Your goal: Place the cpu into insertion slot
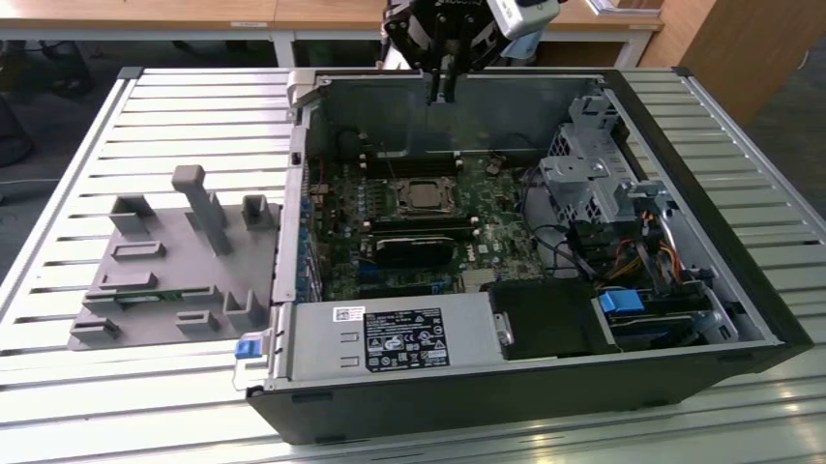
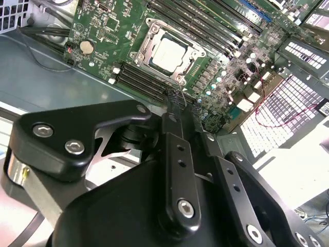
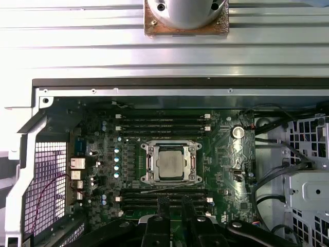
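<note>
My arm (image 1: 446, 24) enters at the top edge of the exterior view, with the wrist vertical and the tool axis pointing straight down. My jaws hang in the air, touching nothing and holding nothing. The two black fingers (image 1: 435, 89) run parallel, with a narrow gap between their tips. In both wrist views the fingers (image 2: 175, 139) (image 3: 163, 213) and the black linkage arms (image 2: 67, 139) extend away from the camera.

In the exterior view, your bench is a ribbed metal table (image 1: 193, 106), glaring bright toward 7 o'clock. Behind it, at 11 o'clock, you have wooden desks (image 1: 193, 12) on white legs, a wooden cabinet (image 1: 729, 43) at 1 o'clock, and dark floor (image 1: 803, 135) at 2 o'clock.
</note>
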Motion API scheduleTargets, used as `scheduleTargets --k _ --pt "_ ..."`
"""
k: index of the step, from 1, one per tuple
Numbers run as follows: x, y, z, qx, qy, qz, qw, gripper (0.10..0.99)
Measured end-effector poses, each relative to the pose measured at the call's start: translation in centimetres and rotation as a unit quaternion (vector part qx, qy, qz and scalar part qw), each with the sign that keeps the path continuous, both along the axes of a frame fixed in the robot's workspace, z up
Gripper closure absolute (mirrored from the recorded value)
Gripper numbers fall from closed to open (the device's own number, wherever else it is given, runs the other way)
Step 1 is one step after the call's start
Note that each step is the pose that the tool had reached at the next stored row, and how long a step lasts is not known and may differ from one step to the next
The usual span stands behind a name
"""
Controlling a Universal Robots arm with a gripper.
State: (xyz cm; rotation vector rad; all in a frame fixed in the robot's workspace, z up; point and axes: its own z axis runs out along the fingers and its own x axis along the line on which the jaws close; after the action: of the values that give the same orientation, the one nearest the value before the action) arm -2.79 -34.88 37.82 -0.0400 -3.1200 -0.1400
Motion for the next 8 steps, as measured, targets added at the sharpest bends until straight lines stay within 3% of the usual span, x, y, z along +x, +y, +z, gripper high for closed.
scheduleTargets --k 5,8 --pt "0.0 0.0 -0.31 0.0 -0.0001 0.0 1.0 0.847" --pt "0.0 0.0 -0.6 0.0 -0.0001 0.0 1.0 0.922"
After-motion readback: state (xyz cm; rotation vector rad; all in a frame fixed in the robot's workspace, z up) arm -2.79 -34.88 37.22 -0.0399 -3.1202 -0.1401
